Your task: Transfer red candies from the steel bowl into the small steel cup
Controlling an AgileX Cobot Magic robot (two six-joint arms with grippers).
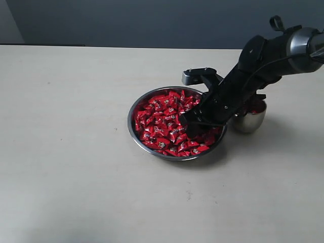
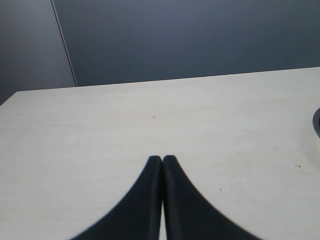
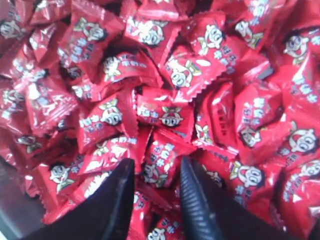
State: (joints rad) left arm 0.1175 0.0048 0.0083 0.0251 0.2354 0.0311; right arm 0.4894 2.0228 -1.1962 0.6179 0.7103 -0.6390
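Observation:
The steel bowl (image 1: 130, 121) sits mid-table, heaped with red candies (image 1: 161, 120). My right gripper (image 1: 188, 124) reaches down into the right side of the pile. In the right wrist view its jaws (image 3: 157, 162) stand a candy's width apart, still closing, with red candies between them among the rest (image 3: 175, 70). The small steel cup (image 1: 249, 122) stands just right of the bowl, partly hidden behind the right arm, with some red showing at its mouth. My left gripper (image 2: 162, 160) hangs shut and empty over bare table, out of the exterior view.
The pale table (image 1: 71, 152) stretches wide to the left and front of the bowl. A dark wall (image 1: 152, 20) runs behind the table's far edge. The right arm (image 1: 263, 55) slants down from the upper right, over the cup.

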